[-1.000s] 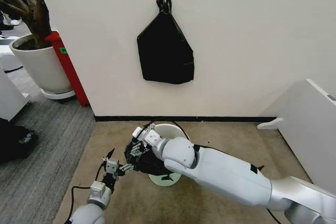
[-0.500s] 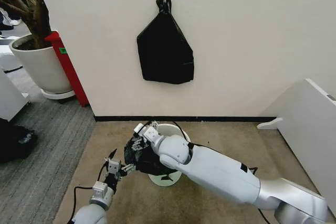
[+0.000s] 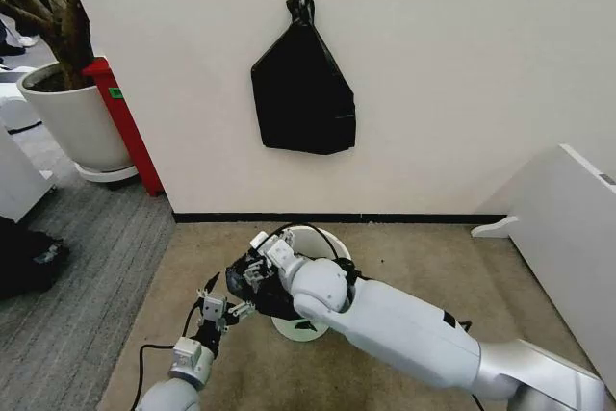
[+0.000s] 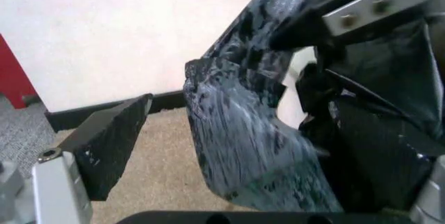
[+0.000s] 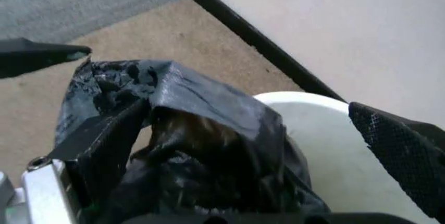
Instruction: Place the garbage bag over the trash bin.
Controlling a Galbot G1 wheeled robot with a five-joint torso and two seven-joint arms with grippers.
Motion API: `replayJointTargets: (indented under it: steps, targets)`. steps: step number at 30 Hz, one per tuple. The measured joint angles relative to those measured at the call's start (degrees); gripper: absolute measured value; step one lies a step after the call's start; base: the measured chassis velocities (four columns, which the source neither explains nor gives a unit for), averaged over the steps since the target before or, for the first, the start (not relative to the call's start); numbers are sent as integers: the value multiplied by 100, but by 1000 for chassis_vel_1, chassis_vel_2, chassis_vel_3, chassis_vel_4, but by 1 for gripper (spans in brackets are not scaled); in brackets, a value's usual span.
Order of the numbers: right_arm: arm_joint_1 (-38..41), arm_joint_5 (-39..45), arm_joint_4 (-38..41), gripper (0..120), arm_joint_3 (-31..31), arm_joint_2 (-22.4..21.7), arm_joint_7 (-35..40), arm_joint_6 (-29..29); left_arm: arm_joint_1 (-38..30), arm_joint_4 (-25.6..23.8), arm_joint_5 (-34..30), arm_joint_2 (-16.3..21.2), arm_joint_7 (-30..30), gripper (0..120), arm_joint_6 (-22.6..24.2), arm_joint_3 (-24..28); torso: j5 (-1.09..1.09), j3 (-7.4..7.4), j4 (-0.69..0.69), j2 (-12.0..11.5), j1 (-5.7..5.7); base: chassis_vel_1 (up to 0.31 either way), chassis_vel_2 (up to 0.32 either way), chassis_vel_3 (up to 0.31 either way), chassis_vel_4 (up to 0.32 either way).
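Well above the carpeted floor, the left tool point(image 3: 223, 308) is held just left of the garbage bag point(image 3: 258, 288), its fingers spread apart with the bag's crinkled edge between them but not yet pinched, as the left wrist view shows. The bag is bunched against the left side of the trash bin point(image 3: 318, 240), which stands near the wall's black skirting. The right tool point(image 3: 255, 269) is at the bag; its fingers are apart, one by the plastic and the other clear of it over the bin.

The step in hand looks like spreading the bag's mouth; next, its edge must be drawn over the bin's rim. The bin's near side is hidden behind the right arm, and the bag's opening is hard to trace.
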Motion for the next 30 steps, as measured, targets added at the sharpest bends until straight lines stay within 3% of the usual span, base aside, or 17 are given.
replayJointTargets:
  steps: [5, 15, 22, 30]
  targets:
    - [-86, 561, 338, 100, 117, -73, 382, 12, 131, -129, -10, 58, 2, 100, -45, -60, 0, 0, 1, 0, 0, 0, 0, 0, 0]
    - [-356, 655, 476, 100, 207, -211, 462, 147, 470, -326, 75, 39, 16, 100, -170, -168, 0, 0, 1, 0, 0, 0, 0, 0, 0]
    - [-595, 1062, 1016, 100, 398, -349, 629, 348, 832, -617, 97, 51, 14, 100, -227, -430, -1, 0, 1, 0, 0, 0, 0, 0, 0]
    - [-674, 1961, 1808, 100, 1661, -925, 538, 305, 1579, -1181, 34, 62, 267, 100, -158, -1348, 2, 0, 0, 0, 0, 0, 0, 0, 0]
